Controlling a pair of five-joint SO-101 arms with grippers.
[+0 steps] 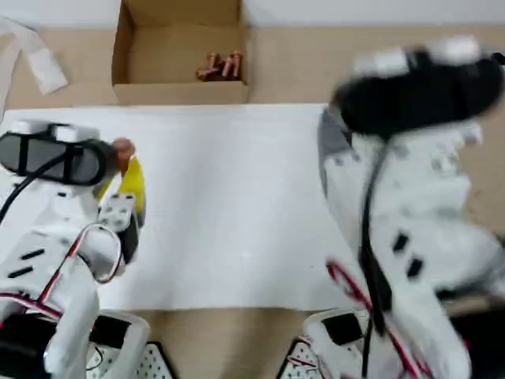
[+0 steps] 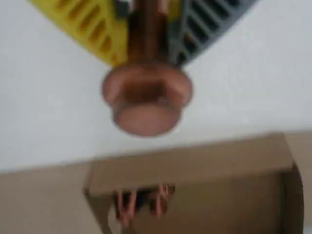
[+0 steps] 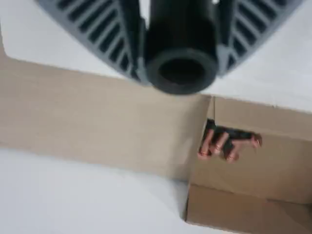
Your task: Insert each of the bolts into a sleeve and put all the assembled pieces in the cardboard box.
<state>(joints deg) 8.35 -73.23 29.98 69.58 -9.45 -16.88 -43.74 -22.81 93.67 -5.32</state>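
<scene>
My left gripper [image 2: 146,27], with one yellow and one grey finger, is shut on a copper bolt [image 2: 146,97] whose flanged head sticks out past the fingertips. From above, this gripper [image 1: 126,178] sits at the left of the white mat, the bolt head [image 1: 122,148] facing the cardboard box [image 1: 181,93]. My right gripper [image 3: 181,29] is shut on a black sleeve [image 3: 181,58] with its open bore facing out. The cardboard box [image 3: 253,165] holds several copper-and-black assembled pieces [image 1: 221,66] [image 3: 226,144] [image 2: 141,202].
A white mat [image 1: 237,205] covers the tan table between the arms. The box [image 2: 195,165] stands at the far edge, left of centre. A white strip [image 1: 35,59] lies at the far left. The right arm's bulk [image 1: 410,197] rises over the mat's right side.
</scene>
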